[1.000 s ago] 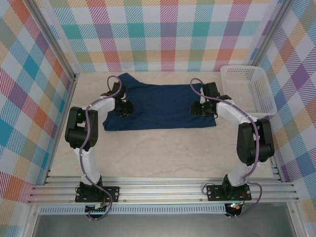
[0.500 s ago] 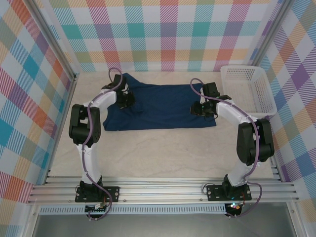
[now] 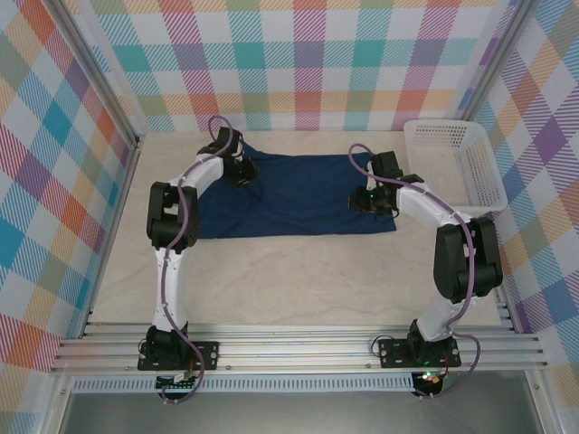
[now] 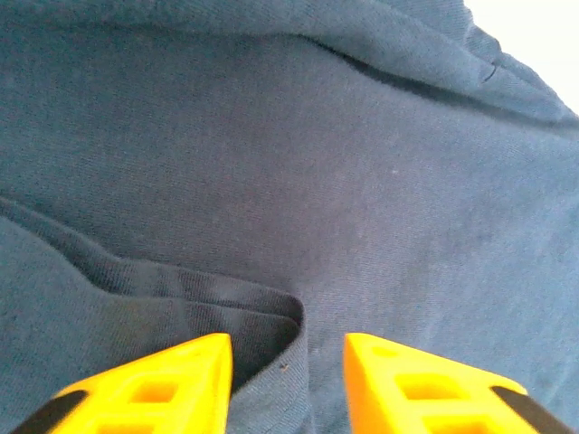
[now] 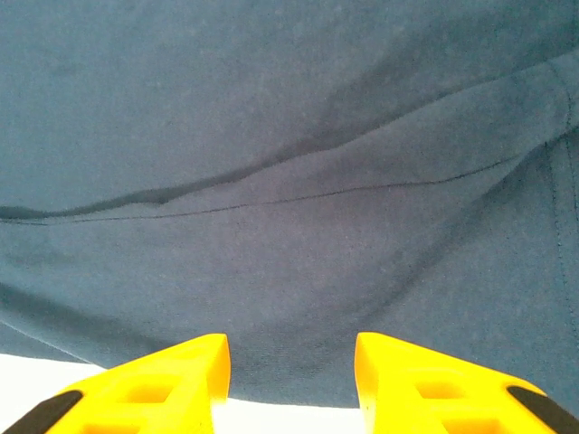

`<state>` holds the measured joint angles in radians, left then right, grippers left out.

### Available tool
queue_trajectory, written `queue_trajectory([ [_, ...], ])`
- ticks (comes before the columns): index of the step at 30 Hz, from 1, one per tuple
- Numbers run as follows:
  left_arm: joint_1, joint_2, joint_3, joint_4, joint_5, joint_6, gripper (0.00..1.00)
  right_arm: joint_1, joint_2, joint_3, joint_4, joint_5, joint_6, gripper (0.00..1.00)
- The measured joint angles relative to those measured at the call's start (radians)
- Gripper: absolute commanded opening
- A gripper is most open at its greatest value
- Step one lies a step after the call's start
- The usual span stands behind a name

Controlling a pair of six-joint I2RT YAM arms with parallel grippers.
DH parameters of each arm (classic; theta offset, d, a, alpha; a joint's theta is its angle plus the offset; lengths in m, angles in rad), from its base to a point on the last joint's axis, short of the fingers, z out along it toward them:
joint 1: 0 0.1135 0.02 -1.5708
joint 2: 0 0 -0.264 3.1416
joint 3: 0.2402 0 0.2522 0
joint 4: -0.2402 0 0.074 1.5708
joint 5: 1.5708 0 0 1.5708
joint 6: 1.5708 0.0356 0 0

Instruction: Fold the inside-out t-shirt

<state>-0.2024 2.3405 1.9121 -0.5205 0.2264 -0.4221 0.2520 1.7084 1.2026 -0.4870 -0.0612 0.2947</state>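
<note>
Pastel plaid walls [image 3: 308, 63] enclose a beige marbled table [image 3: 298, 280] holding a white basket [image 3: 452, 163].

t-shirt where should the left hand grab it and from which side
Grip the doubled ribbed edge of the t-shirt just ahead of the open left hand, coming down from above: the cloth lies flat and that raised fold is pinchable.

Dark navy t-shirt [image 3: 298, 194] lies flat on the pale tabletop [image 3: 298, 280], toward the far side, long axis left to right. Outline is roughly rectangular, and the far-left corner is rumpled. Left wrist view: soft folds with a doubled ribbed edge curling over [image 4: 317, 181]. Right wrist view: a stitched seam and a shallow crease cross the cloth [image 5: 271, 136].
</note>
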Motion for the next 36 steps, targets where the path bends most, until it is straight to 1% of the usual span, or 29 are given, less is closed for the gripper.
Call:
queue_trajectory([
  [3, 0.0, -0.01, -0.001, -0.004, -0.003, 0.02, 0.49, 0.0, 0.0, -0.004, 0.0, 0.0, -0.001, 0.41],
  [5, 0.0, -0.039, -0.031, 0.002, -0.011, 0.029, 0.51, 0.0, 0.0, -0.005, 0.0, 0.001, -0.005, 0.42],
  [7, 0.0, -0.11, -0.118, 0.019, -0.026, 0.039, 0.53, 0.0, 0.0, -0.005, 0.0, 0.0, -0.014, 0.42],
  [9, 0.0, -0.213, -0.239, 0.04, -0.041, 0.045, 0.55, 0.005, 0.0, -0.008, 0.002, -0.004, -0.027, 0.43],
  [11, 0.0, -0.312, -0.344, 0.065, -0.051, 0.045, 0.55, 0.019, 0.0, -0.014, 0.011, -0.009, -0.038, 0.43],
  [12, 0.0, -0.351, -0.383, 0.077, -0.051, 0.043, 0.55, 0.034, 0.0, -0.014, 0.016, -0.012, -0.042, 0.43],
  [14, 0.0, -0.382, -0.406, 0.1, -0.043, 0.034, 0.54, 0.064, 0.0, -0.014, 0.023, -0.021, -0.047, 0.42],
  [17, -0.005, -0.354, -0.392, 0.138, -0.032, 0.022, 0.54, 0.095, 0.003, -0.014, 0.026, -0.032, -0.049, 0.42],
  [24, -0.039, -0.188, -0.322, 0.156, -0.014, 0.006, 0.54, 0.094, 0.003, -0.014, 0.028, -0.026, -0.049, 0.43],
  [27, -0.047, -0.157, -0.306, 0.154, -0.006, -0.002, 0.53, 0.094, 0.003, -0.016, 0.028, -0.023, -0.049, 0.43],
  [36, -0.058, -0.128, -0.219, 0.153, 0.008, -0.004, 0.52, 0.094, 0.003, -0.019, 0.028, -0.018, -0.048, 0.43],
])
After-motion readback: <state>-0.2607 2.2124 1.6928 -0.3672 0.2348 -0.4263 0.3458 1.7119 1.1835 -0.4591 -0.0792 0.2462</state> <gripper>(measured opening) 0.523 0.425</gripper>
